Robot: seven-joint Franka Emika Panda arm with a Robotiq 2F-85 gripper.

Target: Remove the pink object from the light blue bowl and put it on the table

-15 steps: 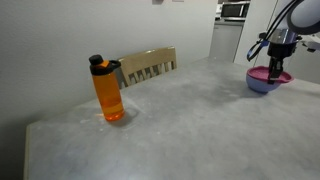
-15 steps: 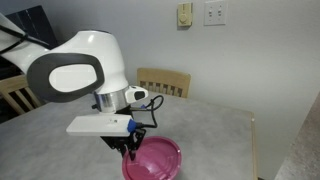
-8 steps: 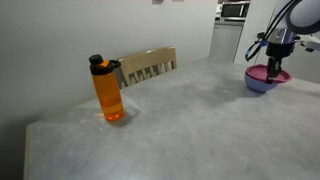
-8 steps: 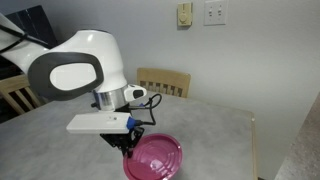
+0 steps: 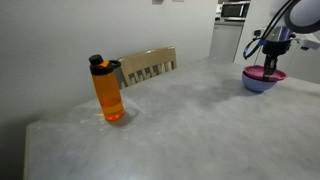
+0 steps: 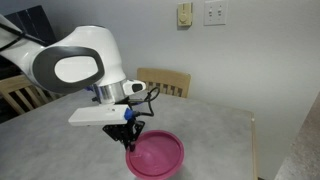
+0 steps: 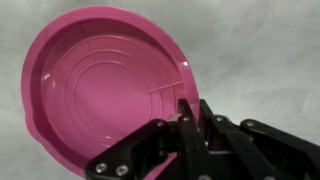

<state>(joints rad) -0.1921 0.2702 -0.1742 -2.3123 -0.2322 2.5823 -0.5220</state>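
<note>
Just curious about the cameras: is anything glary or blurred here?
Wrist view: pale sheen on the rim of the pink object, the gripper dark and soft. In an exterior view: everything slightly soft, the orange bottle casting a faint shadow on the table.

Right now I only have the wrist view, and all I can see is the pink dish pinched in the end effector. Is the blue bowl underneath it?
Observer: Yes. In an exterior view the light blue bowl is directly below the pink dish, which shows just above its rim. I cannot tell whether they touch.
Operator: Is anything else on the table that I could hit?
Observer: Only an orange bottle. It stands upright across the table, far from the end effector.
Operator: And beyond the table?
Observer: A wooden chair stands at the table's far edge, in front of the wall.
</note>
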